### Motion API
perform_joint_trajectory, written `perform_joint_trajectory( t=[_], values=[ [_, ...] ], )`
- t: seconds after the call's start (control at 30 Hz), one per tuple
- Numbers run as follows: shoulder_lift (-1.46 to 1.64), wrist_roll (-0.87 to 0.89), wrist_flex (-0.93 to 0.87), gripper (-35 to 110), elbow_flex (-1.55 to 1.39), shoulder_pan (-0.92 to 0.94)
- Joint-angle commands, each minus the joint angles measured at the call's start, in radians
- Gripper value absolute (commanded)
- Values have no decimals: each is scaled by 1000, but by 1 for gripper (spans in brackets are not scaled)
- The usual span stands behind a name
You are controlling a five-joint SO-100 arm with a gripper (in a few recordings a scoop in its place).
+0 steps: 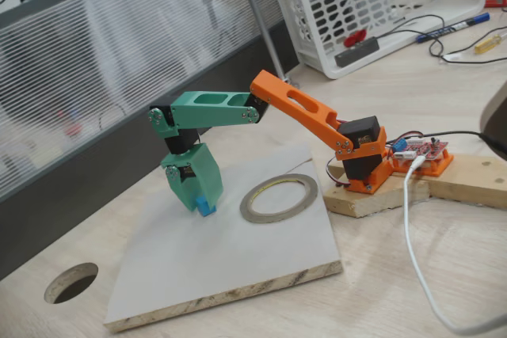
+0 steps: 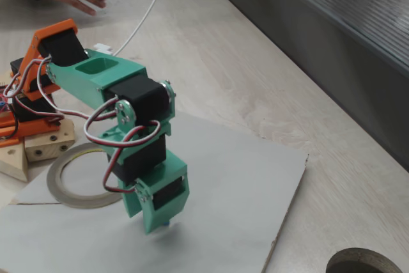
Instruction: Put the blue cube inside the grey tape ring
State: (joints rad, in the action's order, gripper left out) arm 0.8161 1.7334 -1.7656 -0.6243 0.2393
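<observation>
- The small bright cyan-blue cube [image 1: 207,206] has plain matte faces and is much smaller than the jaws around it; one cube is seen.
- The green two-finger gripper [image 1: 203,206] points straight down at the board and its jaws are clamped on the blue cube, which sits at their tips just above or on the board; contact with the board cannot be judged. In a fixed view only a sliver of blue shows under the gripper [image 2: 163,222].
- The thin flat grey tape ring with a yellowish inner edge [image 1: 279,197] lies flat on the board; one ring is seen. The cube is outside the ring, just beside its left rim in a fixed view. The ring [image 2: 70,190] shows partly behind the arm in the other.
- Ring and gripper are over a pale grey rectangular board with a raw chipboard edge [image 1: 198,267], which lies on a light wooden tabletop [image 1: 420,290].
- A round dark hole in the tabletop [image 1: 71,282] lies well apart from the ring, beyond the board's corner.
- A white plastic lattice basket [image 1: 372,5] stands far behind the ring.
</observation>
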Motion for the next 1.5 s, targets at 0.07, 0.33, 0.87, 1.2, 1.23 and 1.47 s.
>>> perform_joint_trajectory(
  t=[0.07, 0.33, 0.87, 1.2, 1.23, 1.47],
  values=[
    [158, 6, -14, 11, -5, 8],
    [336, 9, -14, 12, -242, 8],
    [681, 12, -14, 12, -701, 8],
    [834, 12, -14, 12, -950, 8],
    [845, 12, -14, 12, -965, 8],
    [887, 12, -12, 12, -1045, 8]
  ],
)
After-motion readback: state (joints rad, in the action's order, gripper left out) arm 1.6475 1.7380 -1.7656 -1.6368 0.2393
